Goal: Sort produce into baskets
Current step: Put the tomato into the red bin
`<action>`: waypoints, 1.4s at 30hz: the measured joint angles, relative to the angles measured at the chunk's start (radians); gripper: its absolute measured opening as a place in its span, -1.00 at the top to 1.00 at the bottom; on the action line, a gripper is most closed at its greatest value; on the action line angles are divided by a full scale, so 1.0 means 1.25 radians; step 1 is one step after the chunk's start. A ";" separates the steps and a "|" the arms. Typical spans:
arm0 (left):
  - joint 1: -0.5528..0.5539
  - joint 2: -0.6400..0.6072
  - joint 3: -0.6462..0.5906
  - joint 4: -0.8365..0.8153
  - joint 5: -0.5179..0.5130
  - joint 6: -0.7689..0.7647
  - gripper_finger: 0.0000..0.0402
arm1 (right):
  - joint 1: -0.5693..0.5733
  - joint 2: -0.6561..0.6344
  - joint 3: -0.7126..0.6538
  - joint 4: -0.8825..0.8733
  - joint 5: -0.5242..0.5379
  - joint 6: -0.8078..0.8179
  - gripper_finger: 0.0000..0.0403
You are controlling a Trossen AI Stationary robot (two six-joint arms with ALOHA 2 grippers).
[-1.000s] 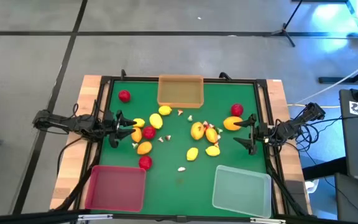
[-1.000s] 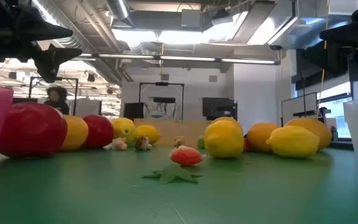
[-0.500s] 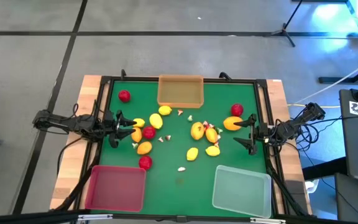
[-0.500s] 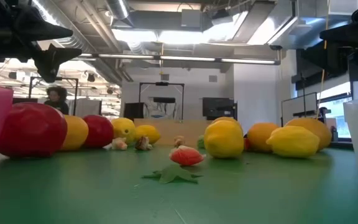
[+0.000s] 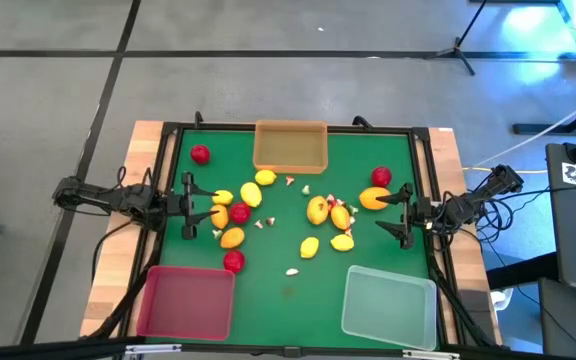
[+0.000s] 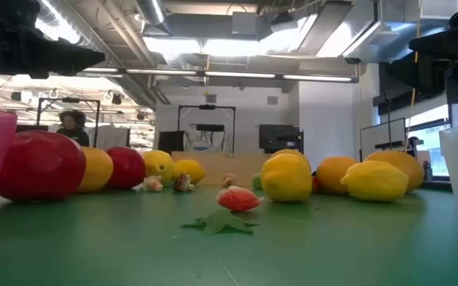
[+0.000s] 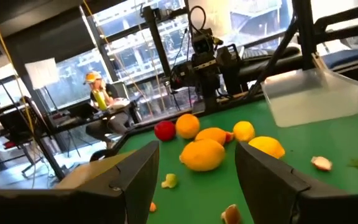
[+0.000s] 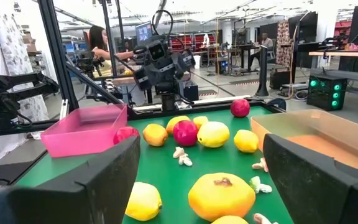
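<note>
Fruit — loose, unsorted, all lying on the green mat (image 5: 288, 290) between the two arms. One cluster sits at the left: yellow fruit (image 5: 251, 195), orange fruit (image 5: 232, 237), red fruit (image 5: 239, 212), with another red one (image 5: 233, 261) nearer the red basket. A second cluster lies right of centre: orange fruit (image 5: 317, 210), yellow fruit (image 5: 342, 242), and an orange piece (image 5: 373, 198) just beside the right gripper. Two red strays sit apart, one at the far left (image 5: 200, 154), one at the far right (image 5: 381, 177). Small whitish bits (image 5: 294, 270) are scattered between the clusters.

Baskets — three, set round the mat's edges so the middle stays free for picking. Red basket (image 5: 185, 302) at the near left corner, clear basket (image 5: 389, 305) at the near right, orange-tan basket (image 5: 290, 146) at the far middle. All three appear to hold nothing, so the sort looks barely begun.

Left gripper (image 5: 190, 195) — at the left edge, raised, pointed at the left cluster; fingers spread, nothing between them. Likely lined up for the nearest fruit.

Right gripper (image 5: 404, 212) — at the right edge, facing inward; fingers spread wide, holding nothing, the orange piece close by.
</note>
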 joint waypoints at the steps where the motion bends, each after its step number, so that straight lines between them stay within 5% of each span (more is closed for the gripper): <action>1: 0.000 0.000 0.000 0.000 0.000 -0.002 -0.03 | 0.000 0.000 0.000 0.016 0.005 0.002 -0.67; 8: 0.000 0.000 0.000 0.011 0.000 -0.065 -0.03 | 0.000 0.000 0.000 0.273 0.242 0.147 -0.67; 13: 0.000 0.000 0.000 0.011 0.008 -0.341 -0.03 | 0.000 0.000 0.000 0.358 0.342 0.150 -0.67; 23: -0.001 0.000 0.000 0.057 -0.006 -0.850 -0.03 | 0.000 0.000 0.000 0.368 0.368 0.147 -0.67; 26: 0.003 0.000 0.000 0.038 -0.085 -0.892 -0.03 | 0.000 0.000 0.000 0.368 0.390 0.146 -0.67; 42: 0.006 0.000 0.000 0.046 -0.109 -1.031 -0.03 | 0.000 0.000 0.000 0.343 0.376 0.147 -0.67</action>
